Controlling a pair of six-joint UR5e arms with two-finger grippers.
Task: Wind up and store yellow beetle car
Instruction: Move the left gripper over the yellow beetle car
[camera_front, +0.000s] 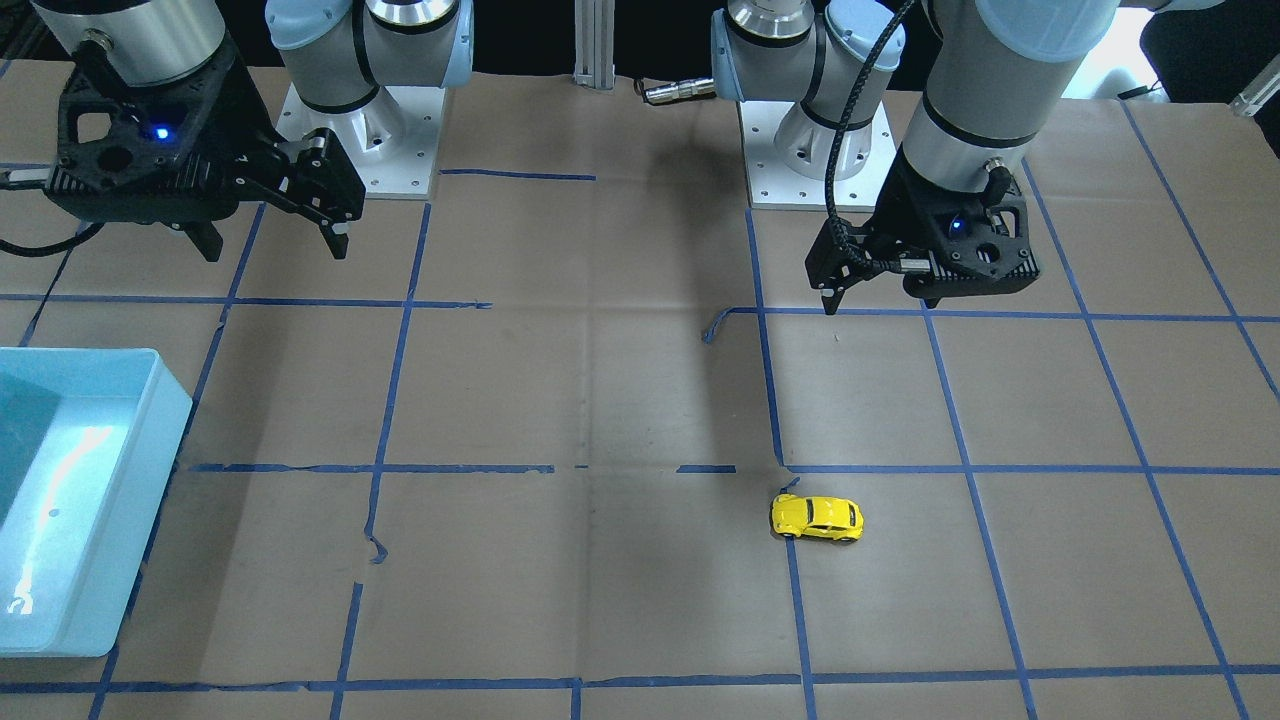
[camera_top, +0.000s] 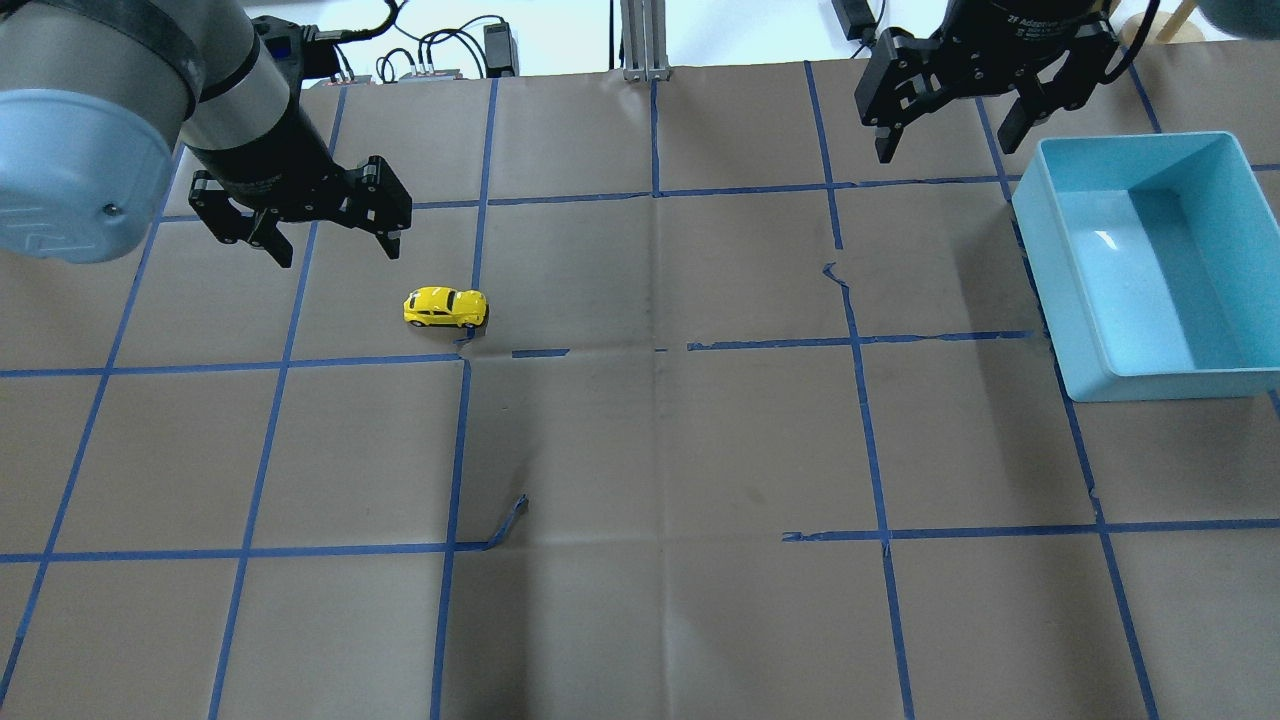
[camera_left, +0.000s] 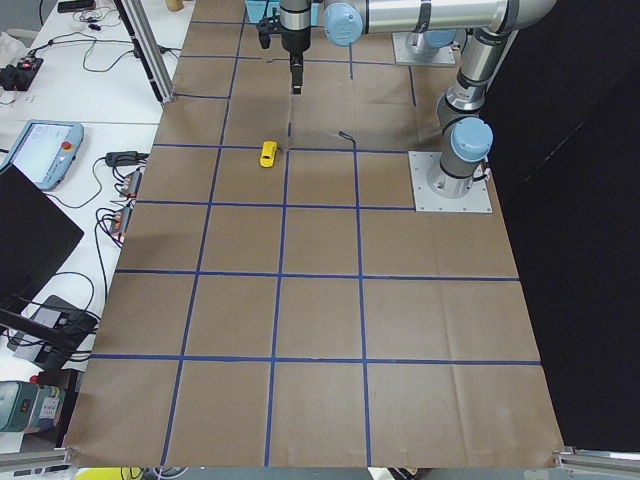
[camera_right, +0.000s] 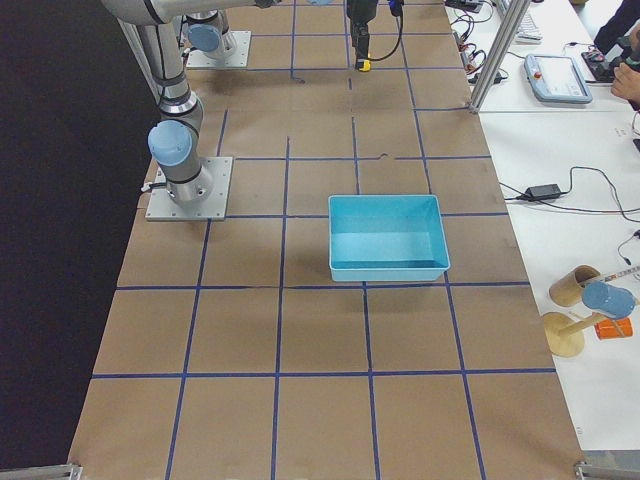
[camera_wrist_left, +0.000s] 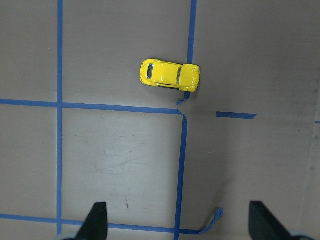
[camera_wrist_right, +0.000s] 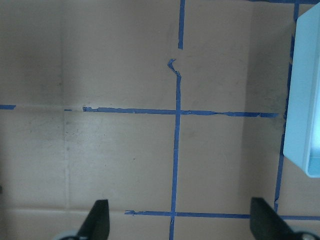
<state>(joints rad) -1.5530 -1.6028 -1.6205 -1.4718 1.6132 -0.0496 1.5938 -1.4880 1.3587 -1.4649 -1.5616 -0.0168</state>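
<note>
The yellow beetle car (camera_top: 445, 307) stands on its wheels on the brown paper by a blue tape crossing; it also shows in the front view (camera_front: 817, 517), the left side view (camera_left: 269, 153) and the left wrist view (camera_wrist_left: 170, 75). My left gripper (camera_top: 335, 250) is open and empty, hovering above the table just beyond and to the left of the car; its fingertips (camera_wrist_left: 97, 220) frame the bottom of the wrist view. My right gripper (camera_top: 948, 145) is open and empty, high at the far right, beside the bin.
A light blue open bin (camera_top: 1040, 260) sits at the right of the table, also in the front view (camera_front: 150, 480) and at the right wrist view's edge (camera_wrist_right: 300, 100). Blue tape lines grid the brown paper, with a few torn, lifted tape ends (camera_top: 510, 520).
</note>
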